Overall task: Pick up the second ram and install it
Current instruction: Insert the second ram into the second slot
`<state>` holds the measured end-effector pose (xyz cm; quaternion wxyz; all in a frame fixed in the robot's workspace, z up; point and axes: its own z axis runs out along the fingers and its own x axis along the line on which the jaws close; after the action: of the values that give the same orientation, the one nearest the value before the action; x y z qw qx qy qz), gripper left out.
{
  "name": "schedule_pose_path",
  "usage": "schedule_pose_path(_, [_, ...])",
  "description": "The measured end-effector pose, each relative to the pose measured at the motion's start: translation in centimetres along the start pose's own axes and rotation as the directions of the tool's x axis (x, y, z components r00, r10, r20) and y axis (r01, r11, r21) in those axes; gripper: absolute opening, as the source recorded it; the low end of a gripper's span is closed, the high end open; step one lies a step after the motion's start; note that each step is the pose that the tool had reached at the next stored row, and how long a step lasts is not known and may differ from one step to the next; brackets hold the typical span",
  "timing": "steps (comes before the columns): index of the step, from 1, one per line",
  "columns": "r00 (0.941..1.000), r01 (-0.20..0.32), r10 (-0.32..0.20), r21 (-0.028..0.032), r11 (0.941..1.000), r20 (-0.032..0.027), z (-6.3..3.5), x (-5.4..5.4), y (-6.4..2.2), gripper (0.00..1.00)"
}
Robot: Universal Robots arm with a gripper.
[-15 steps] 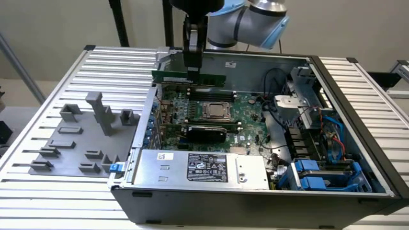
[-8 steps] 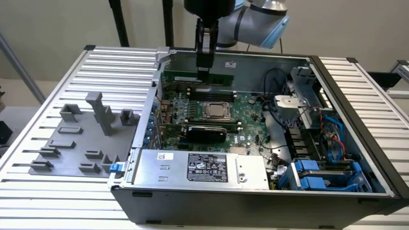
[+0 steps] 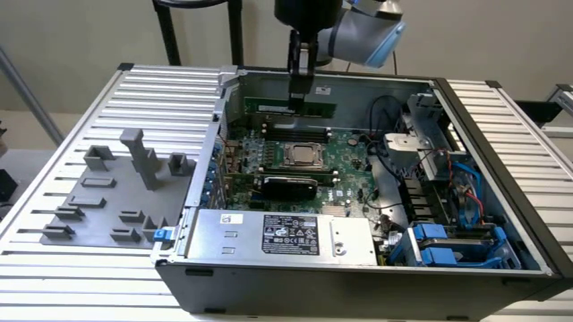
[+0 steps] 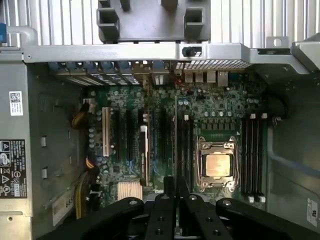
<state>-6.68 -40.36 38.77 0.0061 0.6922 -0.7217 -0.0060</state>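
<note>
hand clenching on the second ram, gripping it on edge | ram hanging inside open computer case, above the black slots beside the processor on the motherboard; it is not touching a slot | grey holder block sitting on bench, exterior view's left of case

The second ram is a long, thin green circuit-board stick. It stands on its long edge with its length level, high above the middle of the motherboard, pinched from above between the claw's tips. In the wrist view it appears edge-on as a thin line over the long black slots. It does not sit in one yet.
</note>
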Motion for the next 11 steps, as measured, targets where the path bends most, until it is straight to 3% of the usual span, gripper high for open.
schedule_pose_path(5, [1.0000,0.000,0.000,-0.0001,1.0000,-0.0001,0.90,-1.6,-0.87,0.00])
schedule_pose_path(11, [1.0000,0.000,0.000,0.0000,1.0000,0.0000,1.98,-2.8,-1.74,0.00])
